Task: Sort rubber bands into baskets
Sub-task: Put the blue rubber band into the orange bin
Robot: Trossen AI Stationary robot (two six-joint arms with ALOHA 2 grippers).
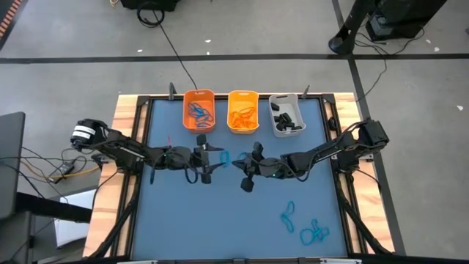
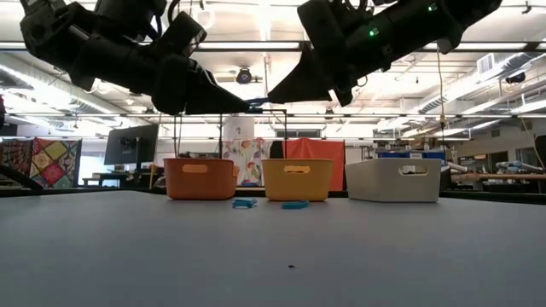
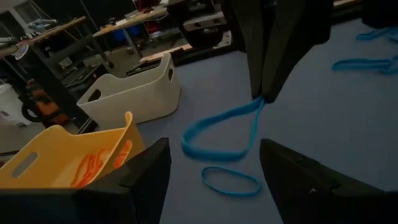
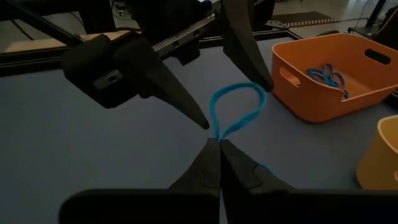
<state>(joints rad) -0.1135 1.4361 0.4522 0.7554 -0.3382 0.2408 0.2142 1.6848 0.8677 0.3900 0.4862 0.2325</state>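
My right gripper (image 1: 239, 163) is shut on a blue rubber band (image 4: 236, 106) above the table's middle. My left gripper (image 1: 211, 163) faces it, open. Its two fingers (image 4: 177, 93) stand on either side of the band's free loop (image 3: 214, 134). I cannot tell whether a finger touches the loop. At the far edge stand three baskets. The orange basket (image 1: 198, 110) holds blue bands, the yellow-orange basket (image 1: 243, 111) holds orange bands, and the grey-white basket (image 1: 286, 115) holds chunky black pieces. Another blue band (image 3: 230, 180) lies flat on the table below the grippers. My right gripper pinches one end of the blue band (image 4: 217, 133) between its two shut fingertips. The fingers come about level from the table's right side. The band is lifted clear of the table, and its open loop (image 4: 244, 88) reaches out toward my left gripper.
More loose blue bands lie on the blue mat at the near right (image 1: 288, 214) (image 1: 314, 233). In the low view two blue bands (image 2: 245, 203) (image 2: 295, 205) lie in front of the baskets. Wooden rails (image 1: 124, 125) frame the table.
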